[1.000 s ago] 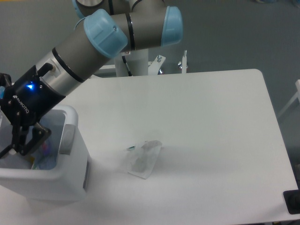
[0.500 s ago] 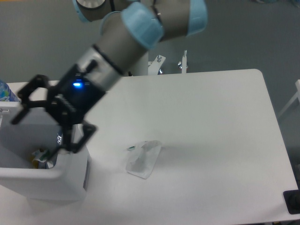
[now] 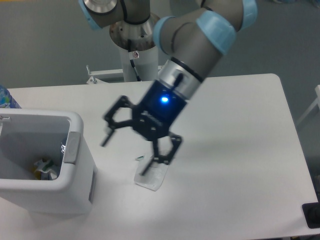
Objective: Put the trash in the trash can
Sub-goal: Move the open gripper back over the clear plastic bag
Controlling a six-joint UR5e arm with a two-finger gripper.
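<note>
Motion blur smears the gripper (image 3: 131,152), so its finger edges are soft. It covers the upper right part of the wrapper (image 3: 151,178); the rest shows. The trash can (image 3: 75,175) is cut by the left edge, its contents too dim and jumbled to identify. The tabletop (image 3: 240,150) runs off the bottom edge.

floor: plain grey surface (image 3: 45,45) filling the upper part of the view, behind the table.
table: white top (image 3: 240,150) with rounded corners, its far right corner near the upper right.
right edge: a pale frame piece (image 3: 310,112) leaning just beyond the table.
light: even, soft shadows.
</note>
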